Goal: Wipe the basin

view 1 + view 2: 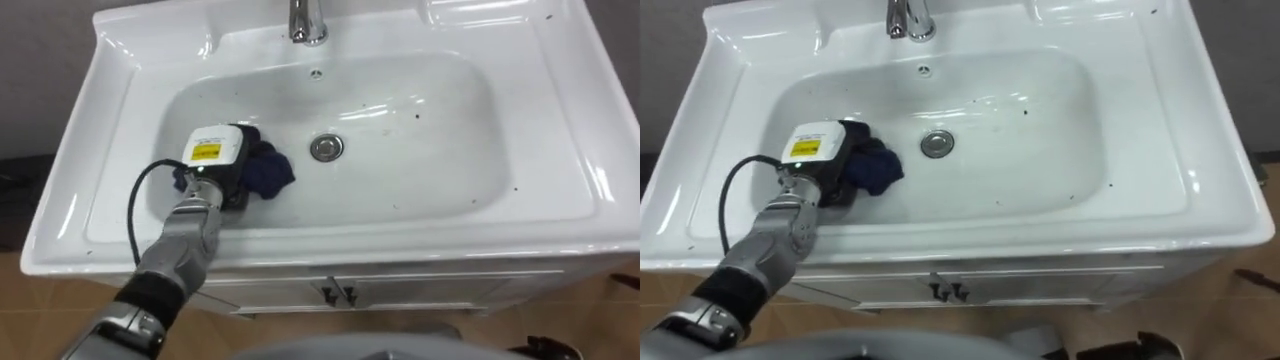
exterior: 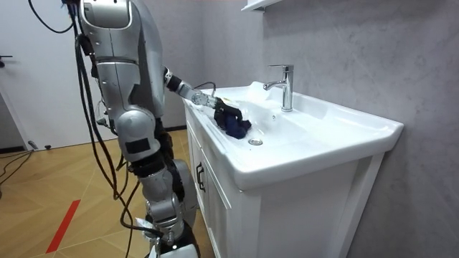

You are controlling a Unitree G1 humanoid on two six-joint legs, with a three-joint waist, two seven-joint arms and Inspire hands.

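Note:
A white basin [image 1: 560,205] lies below me, with a round metal drain [image 1: 326,148] in the middle of its bowl. A dark blue cloth [image 1: 270,172] is bunched on the bowl's floor, left of the drain. My left hand [image 1: 222,172] reaches in over the front left rim and rests on the cloth's left part. In the room view the hand [image 2: 224,111] has its fingers curled into the cloth [image 2: 237,129]. A few small dark specks [image 1: 418,117] dot the bowl's right side.
A chrome tap [image 1: 308,22] stands at the back rim, centred. Under the basin a white cabinet has two small door handles [image 1: 338,294]. In the room view I stand at the cabinet's [image 2: 215,186] front on a wooden floor, with a grey wall behind the basin.

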